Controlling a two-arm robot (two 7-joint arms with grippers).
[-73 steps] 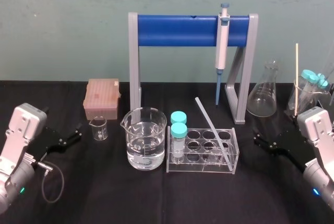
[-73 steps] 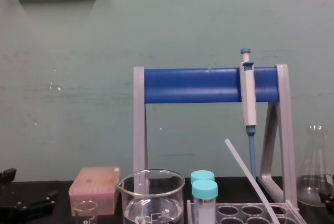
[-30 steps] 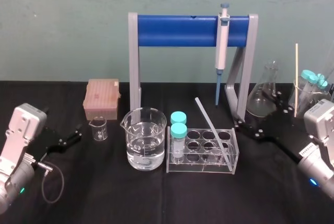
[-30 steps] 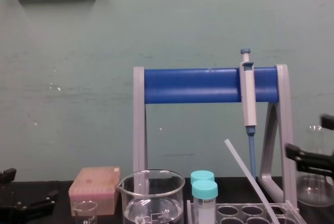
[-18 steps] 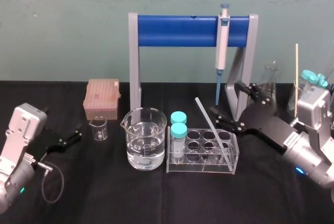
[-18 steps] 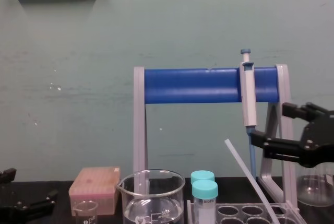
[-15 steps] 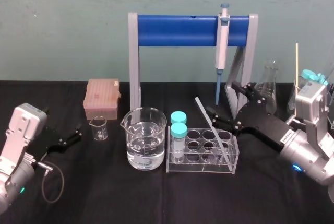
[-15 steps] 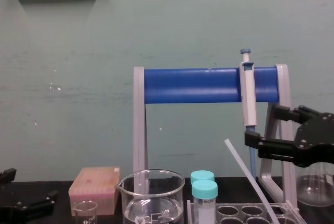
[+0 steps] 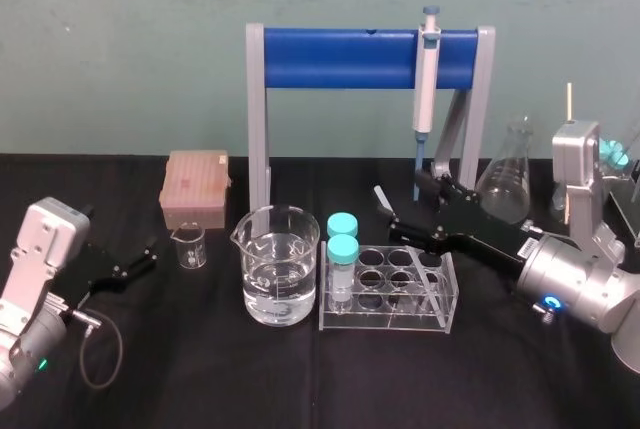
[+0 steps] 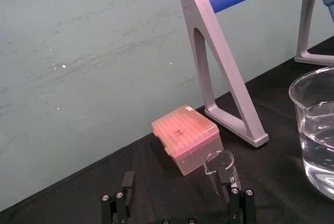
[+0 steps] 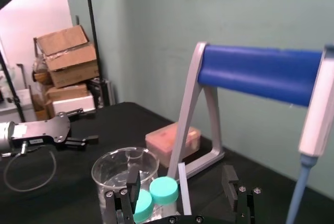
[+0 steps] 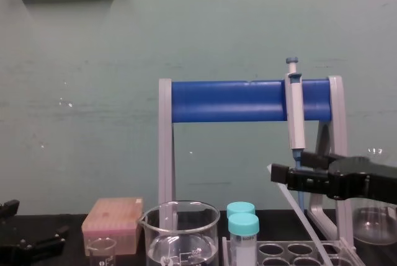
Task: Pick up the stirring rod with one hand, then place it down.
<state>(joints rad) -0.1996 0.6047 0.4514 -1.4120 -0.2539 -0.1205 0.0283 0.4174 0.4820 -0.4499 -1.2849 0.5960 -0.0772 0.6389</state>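
occluded: upper stretch of stirring rod (image 9: 432, 299) behind right gripper (image 9: 388, 211), centre frame | cropped: rod foot, beaker (image 12: 180, 204) base at chest view's bottom edge | undecided: finger-rod contact

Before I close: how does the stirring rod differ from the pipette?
The stirring rod leans in the tube rack; the pipette hangs upright on the blue stand. The rod is thin and translucent; the pipette thicker, grey-white with a blue tip. The open right gripper straddles the rod's upper end, not the pipette. Both are long, straight. The left gripper sits parked.
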